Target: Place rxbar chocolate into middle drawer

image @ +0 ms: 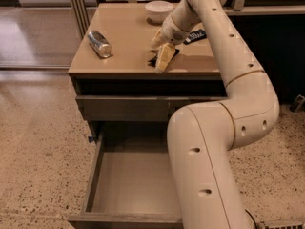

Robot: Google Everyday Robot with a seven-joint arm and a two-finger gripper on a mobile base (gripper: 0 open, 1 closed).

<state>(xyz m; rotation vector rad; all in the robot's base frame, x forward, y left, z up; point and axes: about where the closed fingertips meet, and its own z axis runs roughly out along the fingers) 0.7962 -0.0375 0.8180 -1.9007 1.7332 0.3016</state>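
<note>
The rxbar chocolate (174,53), a small black wrapper, lies on the wooden cabinet top (128,37) near its front edge. My gripper (158,58) is down on it, reaching from the right, and hides most of it; only dark edges show either side. The middle drawer (95,175) is pulled wide open below, a deep grey-brown box with a bare flat bottom. My arm's lower links cover its right half.
A silver can (100,44) lies on its side on the top at the left. A white bowl (158,8) stands at the back. A flatter black wrapper with white print (195,36) lies right of my gripper. A closed drawer front (119,108) sits above the open drawer.
</note>
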